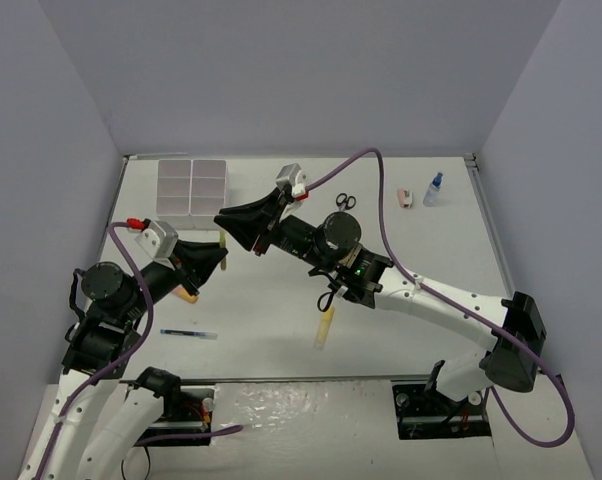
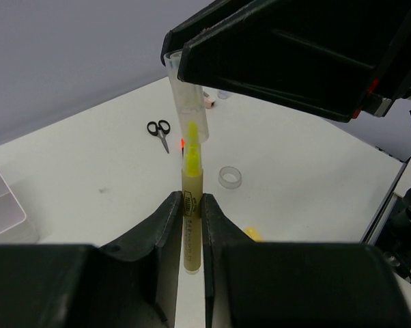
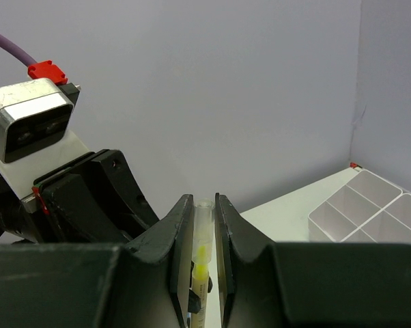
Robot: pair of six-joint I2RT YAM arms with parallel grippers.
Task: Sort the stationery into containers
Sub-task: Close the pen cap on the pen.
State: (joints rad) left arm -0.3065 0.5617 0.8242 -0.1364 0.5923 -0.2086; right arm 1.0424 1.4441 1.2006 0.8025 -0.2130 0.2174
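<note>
Over the left half of the desk, the left tool (image 2: 192, 201) is pinching the barrel of a yellow-tipped highlighter (image 2: 192, 239), the right tool (image 3: 204, 205) beside it clamps its clear cap (image 2: 185, 102) at the tip, and the tray (image 1: 192, 186) sits at the far-left corner.

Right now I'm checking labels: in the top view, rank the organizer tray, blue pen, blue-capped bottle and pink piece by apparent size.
1. organizer tray, largest by far.
2. blue pen, long but thin.
3. blue-capped bottle and pink piece: nearly alike, the bottle slightly longer.
</note>
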